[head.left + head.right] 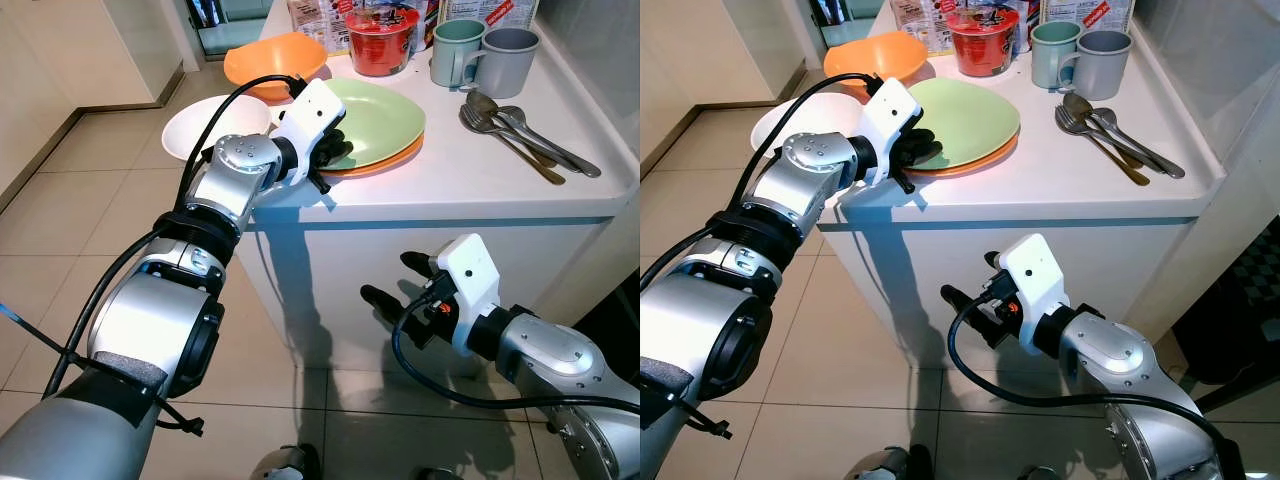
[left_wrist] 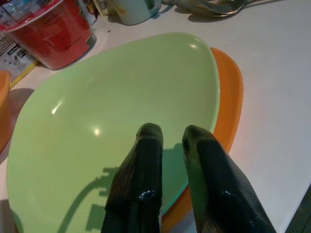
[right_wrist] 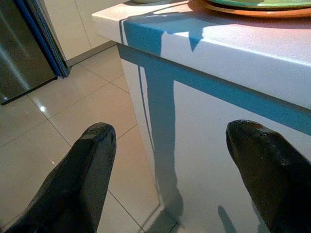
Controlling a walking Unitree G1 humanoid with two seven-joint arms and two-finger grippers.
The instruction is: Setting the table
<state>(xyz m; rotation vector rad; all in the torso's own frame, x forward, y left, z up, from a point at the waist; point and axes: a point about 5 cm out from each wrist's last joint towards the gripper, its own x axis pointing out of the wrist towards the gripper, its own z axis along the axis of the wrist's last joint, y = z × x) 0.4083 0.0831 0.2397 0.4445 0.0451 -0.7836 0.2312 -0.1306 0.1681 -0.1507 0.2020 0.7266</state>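
Glossy green plate (image 2: 112, 121), left gripper (image 2: 172, 138) over its near edge, orange plate (image 2: 228, 97) beneath

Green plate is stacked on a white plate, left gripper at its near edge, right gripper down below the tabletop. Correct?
Not quite. The green plate sits on an orange plate, not a white one; the left wrist view shows the orange rim beneath it. The left gripper is at its near edge, and the right gripper hangs open below the tabletop.

Orange plate (image 1: 392, 160) mostly hidden under green plate (image 1: 380, 118); packets (image 1: 318, 18) cut off at top edge.
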